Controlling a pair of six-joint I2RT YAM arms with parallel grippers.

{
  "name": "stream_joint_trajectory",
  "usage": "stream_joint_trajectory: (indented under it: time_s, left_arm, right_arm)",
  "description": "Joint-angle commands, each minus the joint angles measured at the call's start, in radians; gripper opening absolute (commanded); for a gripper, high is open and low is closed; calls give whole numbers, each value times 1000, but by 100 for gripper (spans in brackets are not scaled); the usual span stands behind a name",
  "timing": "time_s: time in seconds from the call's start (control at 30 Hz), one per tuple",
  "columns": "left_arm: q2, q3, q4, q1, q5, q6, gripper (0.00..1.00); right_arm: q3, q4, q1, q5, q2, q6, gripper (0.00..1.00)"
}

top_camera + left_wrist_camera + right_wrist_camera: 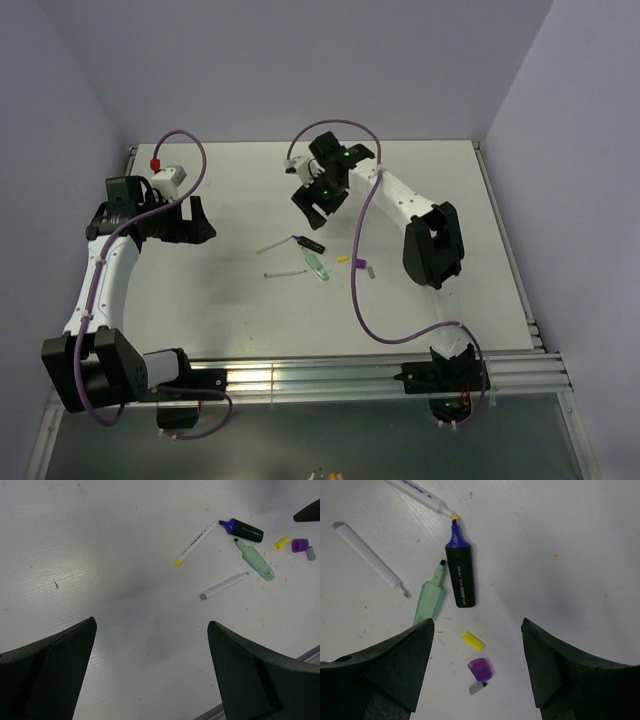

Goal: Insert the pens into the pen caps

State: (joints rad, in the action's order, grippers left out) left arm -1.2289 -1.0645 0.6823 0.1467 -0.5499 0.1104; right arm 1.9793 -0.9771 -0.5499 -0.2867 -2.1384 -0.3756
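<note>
Four pens lie uncapped at the table's middle: a black pen with a purple tip [459, 572], a translucent green pen [431, 597], a grey-white pen [370, 557] and a pale yellow-white pen [420, 492]. A yellow cap [472, 640], a purple cap [481, 669] and a grey cap [478, 688] lie close together beside them. My right gripper [477, 621] is open and empty, hovering just behind the black pen. My left gripper [151, 623] is open and empty over bare table, well left of the pens [224, 585]. In the top view the left gripper [200, 222] is left of the pens and the right gripper [313, 205] just behind them [307, 243].
The white table [430, 180] ends at a metal rail [330, 370] along the near edge. Purple cables [358, 300] loop from both arms, one hanging across the caps. The right arm's elbow [432, 245] sits right of the pens.
</note>
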Motion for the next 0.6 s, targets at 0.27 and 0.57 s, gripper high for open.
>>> stream_joint_trajectory:
  time_s: [0.27,0.57]
  left_arm:
    - [-38,-20,-32,-4,-64,-3,99]
    - [-41,-5,-46,-4,-68,-6,100]
  right_arm:
    - [75,-9,-81,37,-98,-42,64]
    - [24,-2,-101,69,-126,-77,56]
